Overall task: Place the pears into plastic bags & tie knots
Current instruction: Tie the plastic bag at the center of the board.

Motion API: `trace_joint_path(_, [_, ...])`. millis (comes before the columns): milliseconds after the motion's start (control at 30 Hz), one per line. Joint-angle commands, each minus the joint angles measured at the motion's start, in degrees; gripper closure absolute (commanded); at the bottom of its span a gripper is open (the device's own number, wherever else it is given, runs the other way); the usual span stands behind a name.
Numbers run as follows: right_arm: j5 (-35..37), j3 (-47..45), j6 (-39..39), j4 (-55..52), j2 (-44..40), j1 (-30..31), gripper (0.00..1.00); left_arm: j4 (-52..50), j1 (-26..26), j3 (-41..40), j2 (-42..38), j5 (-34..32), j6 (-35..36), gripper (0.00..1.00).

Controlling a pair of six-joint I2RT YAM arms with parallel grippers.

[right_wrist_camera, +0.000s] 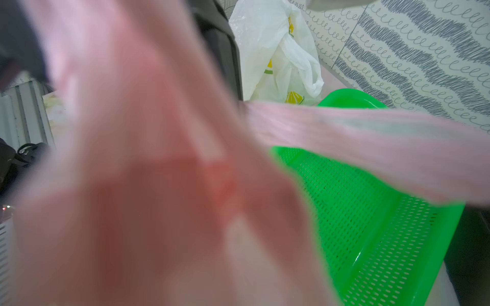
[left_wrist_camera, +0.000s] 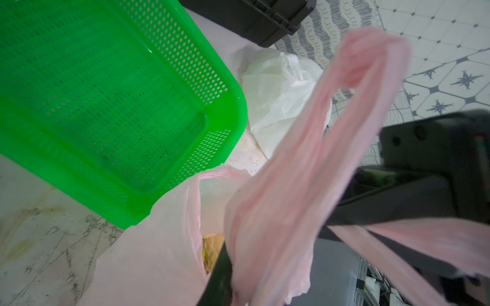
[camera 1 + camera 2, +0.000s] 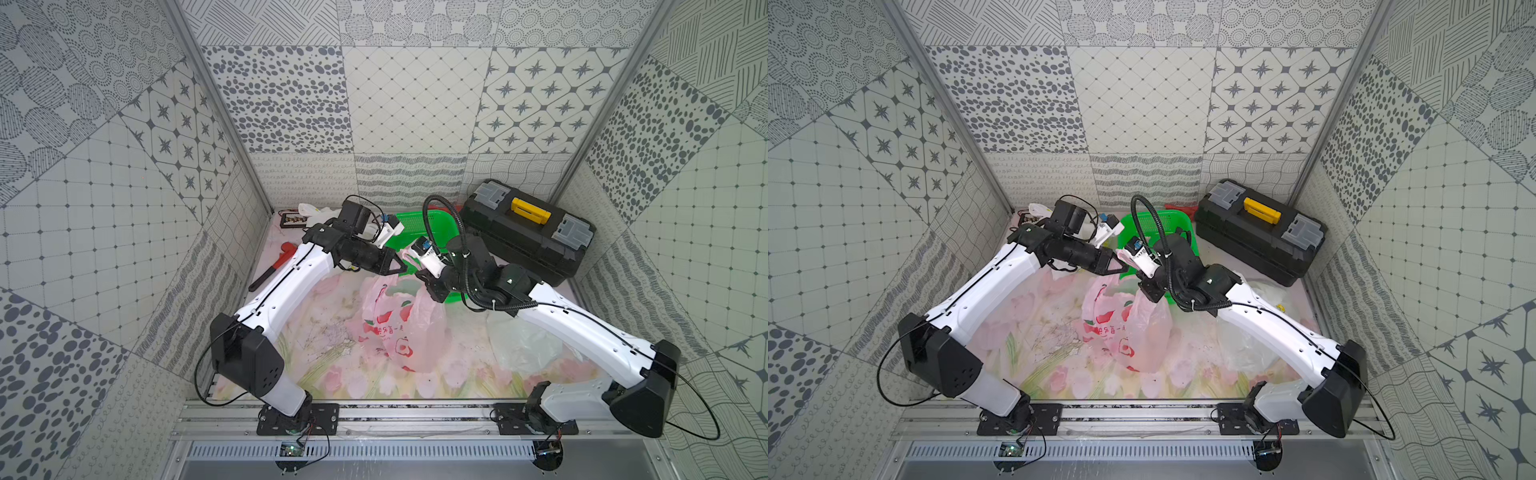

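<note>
Flimsy, slippery pink bag (image 3: 395, 332): take its bunched handles (image 2: 318, 148). Your right end effector (image 3: 422, 277) pinches one; left end effector (image 3: 400, 266), can't tell.

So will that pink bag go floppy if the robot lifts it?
Probably floppy: the pink bag is thin, crinkled plastic, and its handle bends in a limp loop. Likely saggy at the bottom too, since something yellowish sits inside.
</note>
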Motion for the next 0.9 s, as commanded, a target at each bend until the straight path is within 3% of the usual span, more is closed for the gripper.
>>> trace_joint_path(0, [-2.0, 3.8, -2.0, -2.9, 2.4, 0.1, 0.93, -1.9, -1.3, 0.7, 0.2, 11.9, 10.2, 0.81])
trace_joint_path(400, [-9.9, 9.3, -0.5, -8.9, 7.0, -1.1, 0.94, -0.8, -1.4, -2.0, -3.5, 13.1, 14.7, 0.59])
trace_joint_path(633, [-13.2, 10.4, -1.0, -11.4, 7.9, -1.1, 0.96, 1.8, -1.3, 1.0, -0.7, 10.7, 11.1, 0.58])
trace_joint_path(667, [-13.7, 10.4, -1.1, -11.6, 7.9, -1.1, 0.96, 1.7, -1.3, 1.3, -0.3, 11.0, 11.0, 0.6])
trace_joint_path(767, [-13.7, 10.2, -0.9, -11.7, 7.9, -1.2, 0.92, 0.7, -1.3, 2.1, 0.6, 11.3, 11.6, 0.81])
trace_joint_path(867, [-14.0, 10.1, 0.0, -11.5, 7.4, -1.8, 0.88, 0.7, -0.5, 1.6, 0.3, 9.8, 10.9, 0.89])
